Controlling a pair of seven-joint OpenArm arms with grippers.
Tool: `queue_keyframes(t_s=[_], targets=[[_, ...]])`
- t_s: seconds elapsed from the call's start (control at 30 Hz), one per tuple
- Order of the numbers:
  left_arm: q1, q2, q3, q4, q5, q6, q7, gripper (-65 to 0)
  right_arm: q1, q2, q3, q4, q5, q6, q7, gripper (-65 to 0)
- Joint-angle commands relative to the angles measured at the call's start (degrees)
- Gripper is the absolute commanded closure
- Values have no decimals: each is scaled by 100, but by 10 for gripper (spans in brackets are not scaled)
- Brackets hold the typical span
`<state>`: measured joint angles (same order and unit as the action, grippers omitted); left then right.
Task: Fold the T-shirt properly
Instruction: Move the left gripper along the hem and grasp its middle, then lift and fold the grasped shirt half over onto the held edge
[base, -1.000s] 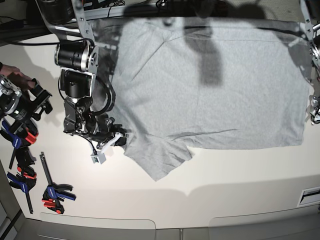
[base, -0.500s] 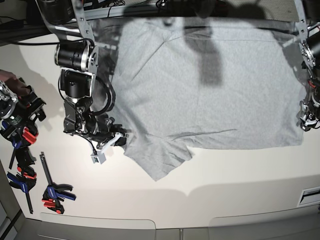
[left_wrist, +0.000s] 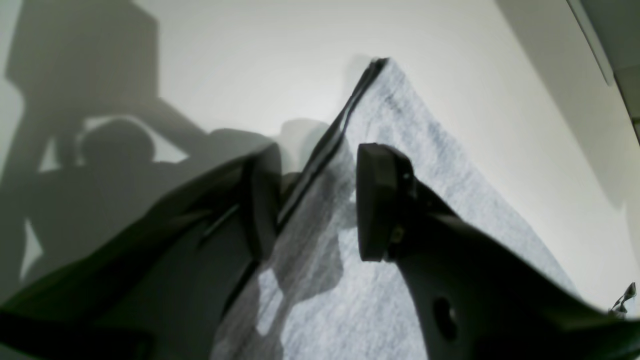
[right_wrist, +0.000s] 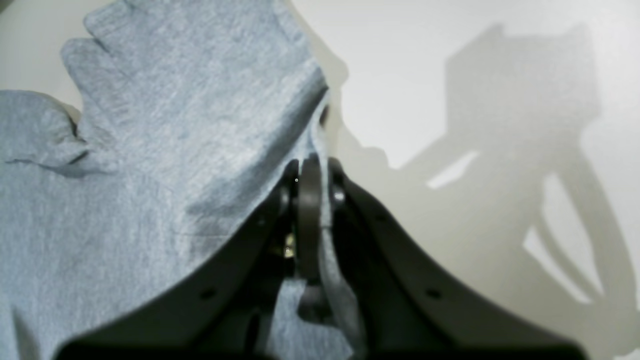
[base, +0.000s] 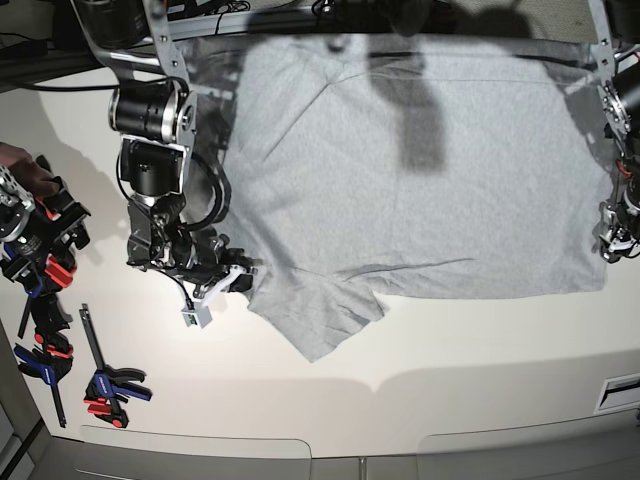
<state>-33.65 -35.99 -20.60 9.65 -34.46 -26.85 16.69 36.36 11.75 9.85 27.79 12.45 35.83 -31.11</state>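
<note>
Right now the T-shirt (base: 410, 170) lies spread flat, plain side up, across the upper centre of the table (base: 450, 360) in the base view, one sleeve pointing down at lower centre. Right gripper (right_wrist: 310, 200), left-centre in base view, is clamped tight on the shirt's edge fabric by that sleeve. Left gripper (left_wrist: 310, 200), at far right edge, has jaws partly apart, straddling the hem w/o pinching it. Clamps (base: 50, 330) sit at lower left.

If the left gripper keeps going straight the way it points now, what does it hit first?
Most likely the T-shirt: the left gripper stands open, straddling the shirt's dark-lined edge, with the white table directly under the cloth. How much gap remains is unclear.
</note>
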Motion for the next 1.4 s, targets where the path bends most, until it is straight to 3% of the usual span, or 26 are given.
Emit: queue_keyframes(t_s=[0.0, 0.23, 0.6, 0.87, 0.97, 1.1, 1.23, 1.3, 1.37], targets=[[-81, -70, 9, 52, 39, 2, 85, -230, 153, 46, -9, 48, -22, -9, 22, 0], [-81, -70, 9, 52, 39, -4, 153, -230, 153, 46, -9, 48, -22, -9, 22, 0], [-81, -70, 9, 168, 35, -487, 236, -230, 153, 46, -9, 48, -22, -9, 22, 0], [-79, -70, 9, 428, 37, -494, 341, -227, 153, 46, -9, 48, -22, -9, 20, 0], [-76, -70, 9, 428, 37, -494, 339, -176, 153, 46, -9, 48, -22, -9, 22, 0], [-79, -72, 9, 428, 33, -671, 254, 0, 153, 48, -7, 48, 227, -9, 28, 0], [-66, -98, 7, 435, -254, -1106, 256, 0, 153, 46, -7, 107, 758, 70, 22, 0], [-63, -142, 7, 437, -446, -1315, 286, 0, 151, 44, -7, 247, 850, 396, -46, 0], [-63, -212, 7, 437, -581, -1315, 323, 0, 136, 46, -7, 459, 1095, 417, -367, 0]])
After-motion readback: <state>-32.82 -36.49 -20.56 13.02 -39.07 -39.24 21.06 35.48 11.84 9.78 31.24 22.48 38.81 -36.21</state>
